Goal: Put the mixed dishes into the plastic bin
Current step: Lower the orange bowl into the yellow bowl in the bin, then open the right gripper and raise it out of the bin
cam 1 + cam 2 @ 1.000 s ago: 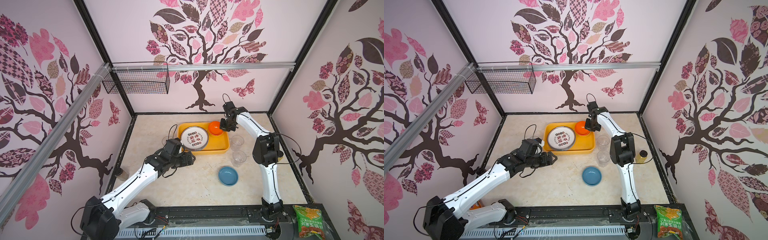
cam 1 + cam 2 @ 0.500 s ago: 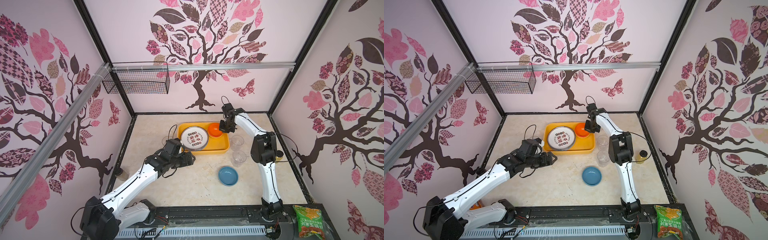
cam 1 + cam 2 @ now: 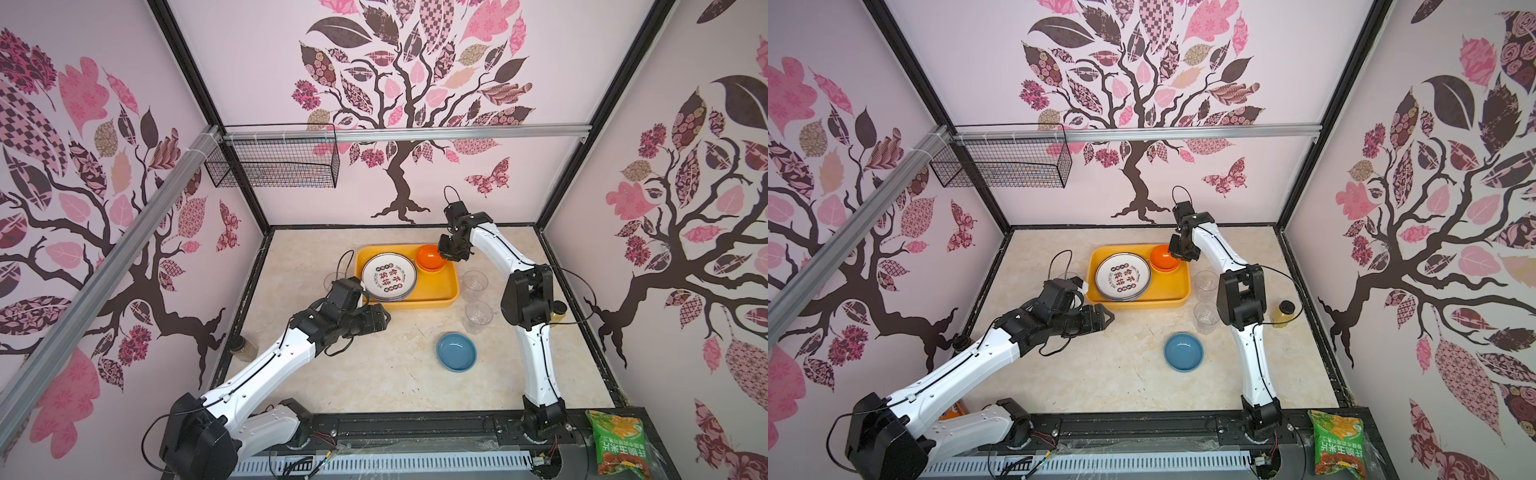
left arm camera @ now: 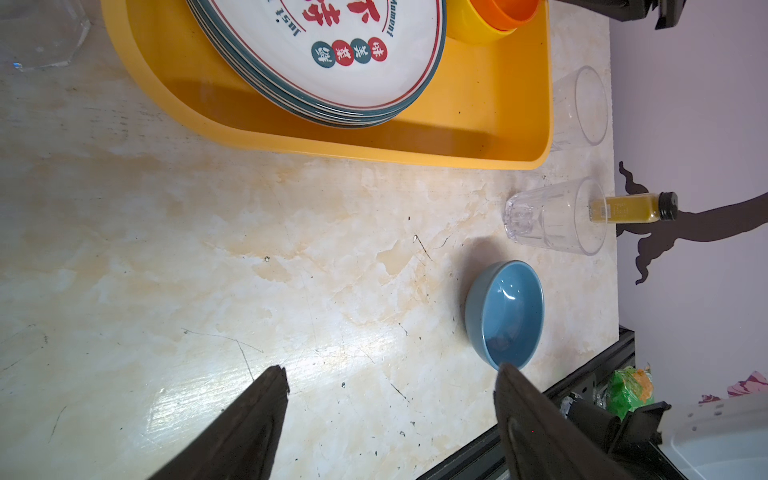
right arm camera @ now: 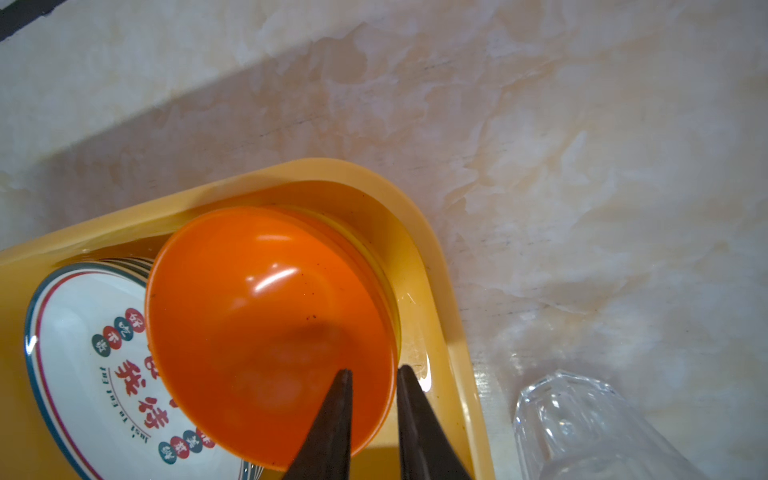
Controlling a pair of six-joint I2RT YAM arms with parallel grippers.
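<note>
The yellow-orange plastic bin (image 3: 415, 305) (image 3: 1142, 303) holds a stack of white plates (image 3: 388, 277) (image 5: 91, 345) and an orange bowl (image 3: 430, 257) (image 5: 266, 324) nested on a yellow bowl (image 4: 478, 33) in its far right corner. My right gripper (image 3: 445, 257) (image 5: 374, 372) straddles the orange bowl's rim, jaws slightly apart, not pinching it. A blue bowl (image 3: 456, 352) (image 4: 505, 313) stands on the table in front of the bin's right end, and two clear tumblers (image 3: 475, 284) (image 3: 478, 316) stand right of the bin. My left gripper (image 3: 384, 320) (image 4: 390, 372) hovers open and empty near the bin's front left corner.
A third tumbler (image 4: 37, 33) stands left of the bin, partly behind my left arm. An amber bottle (image 3: 1283, 313) stands by the right wall, another bottle (image 3: 245, 347) by the left wall. A snack bag (image 3: 619, 440) lies off the front right. A wire basket (image 3: 274, 162) hangs at the back left.
My right gripper's jaws have parted a little from shut, and the orange bowl now rests in the bin's corner. The left arm has stayed still.
</note>
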